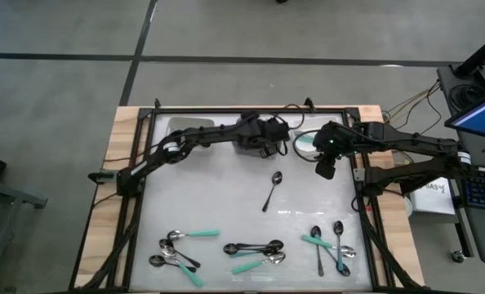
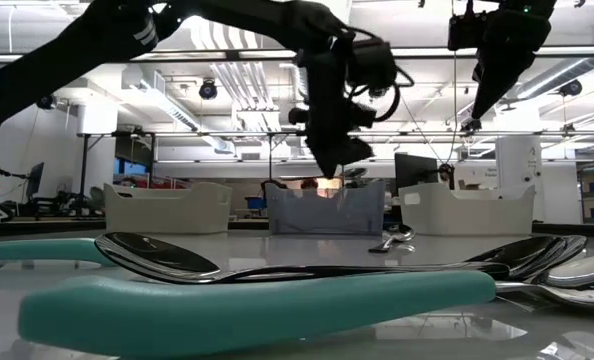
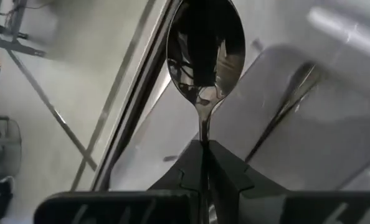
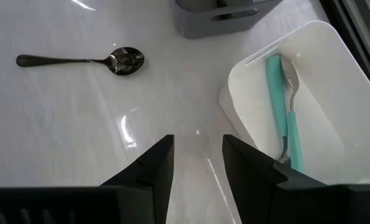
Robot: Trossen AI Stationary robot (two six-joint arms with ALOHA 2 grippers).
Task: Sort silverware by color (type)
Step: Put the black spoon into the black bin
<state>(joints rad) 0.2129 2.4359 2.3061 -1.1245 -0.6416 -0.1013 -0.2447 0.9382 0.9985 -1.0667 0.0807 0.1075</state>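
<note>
Above the grey bin (image 1: pixel 251 145) at the table's far edge, the left gripper (image 1: pixel 269 137) is clamped on the handle of a glossy black spoon (image 3: pixel 205 53); the left wrist view shows its bowl standing out beyond the closed fingers (image 3: pixel 225 174), over the bin's interior. Whether the spoon touches the bin cannot be told.

Just right of that bin, a white bin (image 4: pixel 309 93) holds teal-handled spoons (image 4: pixel 281 106) lying along its floor. The right gripper (image 1: pixel 325 167) hangs beside this bin with its jaws parted and nothing between them.

One black spoon (image 1: pixel 272 190) lies alone near the middle of the table, apart from both grippers.

Along the near edge the remaining silverware lies in three loose clusters: a left cluster (image 1: pixel 177 249) of silver and black spoons with teal handles mixed in, a middle cluster (image 1: pixel 255 251) of black spoons above teal-handled ones, and a right cluster (image 1: pixel 331 245) of crossed teal-handled and dark spoons.

A third, white bin (image 2: pixel 167 207) shows at the far left in the low view. The table (image 1: pixel 218 196) is white and glossy, on a wooden base.
</note>
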